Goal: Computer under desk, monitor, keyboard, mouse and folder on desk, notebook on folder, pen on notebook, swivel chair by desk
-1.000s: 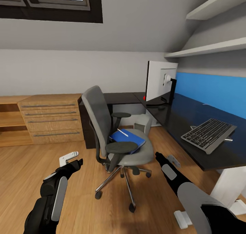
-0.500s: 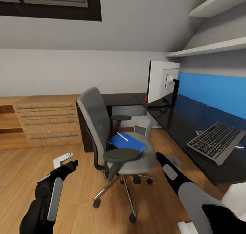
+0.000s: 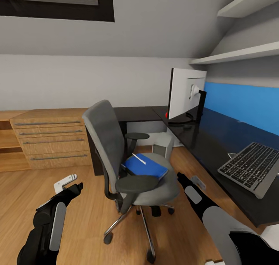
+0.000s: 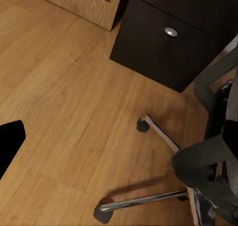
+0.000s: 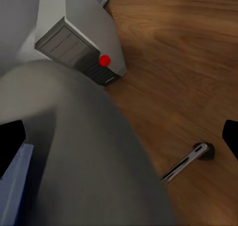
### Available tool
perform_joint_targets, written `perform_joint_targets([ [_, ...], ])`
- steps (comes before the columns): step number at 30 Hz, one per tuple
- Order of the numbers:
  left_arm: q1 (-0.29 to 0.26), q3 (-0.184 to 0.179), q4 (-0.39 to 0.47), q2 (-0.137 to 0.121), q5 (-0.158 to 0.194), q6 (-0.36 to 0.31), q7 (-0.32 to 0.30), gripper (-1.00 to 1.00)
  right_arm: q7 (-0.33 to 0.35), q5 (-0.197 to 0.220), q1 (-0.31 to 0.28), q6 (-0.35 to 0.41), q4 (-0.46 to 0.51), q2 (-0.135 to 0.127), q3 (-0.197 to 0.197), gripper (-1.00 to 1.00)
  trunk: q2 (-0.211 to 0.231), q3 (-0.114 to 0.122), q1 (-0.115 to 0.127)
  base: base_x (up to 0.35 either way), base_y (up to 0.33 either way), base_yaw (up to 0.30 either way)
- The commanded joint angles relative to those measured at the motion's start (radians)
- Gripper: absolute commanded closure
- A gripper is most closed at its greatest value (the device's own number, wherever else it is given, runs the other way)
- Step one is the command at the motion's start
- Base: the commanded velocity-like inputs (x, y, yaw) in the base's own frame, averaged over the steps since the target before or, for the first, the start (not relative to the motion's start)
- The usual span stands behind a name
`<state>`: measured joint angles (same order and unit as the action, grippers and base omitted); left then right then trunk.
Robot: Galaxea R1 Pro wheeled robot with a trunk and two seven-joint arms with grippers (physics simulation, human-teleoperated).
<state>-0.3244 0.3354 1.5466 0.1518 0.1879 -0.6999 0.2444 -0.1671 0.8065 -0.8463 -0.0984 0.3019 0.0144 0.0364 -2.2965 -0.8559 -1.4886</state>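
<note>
From the head camera, the grey padded swivel chair (image 3: pixel 130 156) stands at centre on the wooden floor (image 3: pixel 85 218), a blue flat folder (image 3: pixel 145 166) with a thin white pen (image 3: pixel 138 159) on its seat. At 3 o'clock the black-topped desk (image 3: pixel 209 141) carries the wide pale-backed monitor (image 3: pixel 186 92) and slim black-keyed keyboard (image 3: pixel 252 167); the light grey tower computer (image 3: pixel 162 144) sits beneath. The left end effector (image 3: pixel 68 183) and right end effector (image 3: pixel 190 180) hold nothing; their opening I cannot tell. The left wrist camera shows chair castors and black drawer unit (image 4: pixel 173 42); the right wrist camera, seat and computer (image 5: pixel 74 37).
</note>
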Motion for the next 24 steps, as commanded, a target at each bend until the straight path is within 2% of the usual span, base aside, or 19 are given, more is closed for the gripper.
perform_joint_targets([
  [1,-0.001,0.003,0.002,0.001,0.011,-0.003,0.007,-1.00,-0.002,0.005,0.000,-0.002,0.000,0.001,0.004,-1.00,0.000,-0.001,0.000,0.254,0.000,0.000],
  [13,-0.001,0.007,0.002,0.002,0.013,-0.003,0.007,-1.00,-0.003,0.007,0.000,-0.002,0.002,0.001,0.005,-1.00,0.000,-0.001,0.000,0.274,0.000,0.000],
  [19,-0.001,0.006,0.004,0.002,0.013,-0.004,0.006,-1.00,-0.002,0.044,0.000,-0.003,0.002,0.001,0.015,-1.00,0.000,-0.001,0.000,0.067,0.000,0.000],
  [24,-0.001,0.005,0.055,0.007,0.013,-0.006,0.006,-1.00,-0.003,0.069,0.000,0.007,0.000,0.001,0.017,-1.00,0.000,-0.001,0.000,0.008,0.000,0.000],
])
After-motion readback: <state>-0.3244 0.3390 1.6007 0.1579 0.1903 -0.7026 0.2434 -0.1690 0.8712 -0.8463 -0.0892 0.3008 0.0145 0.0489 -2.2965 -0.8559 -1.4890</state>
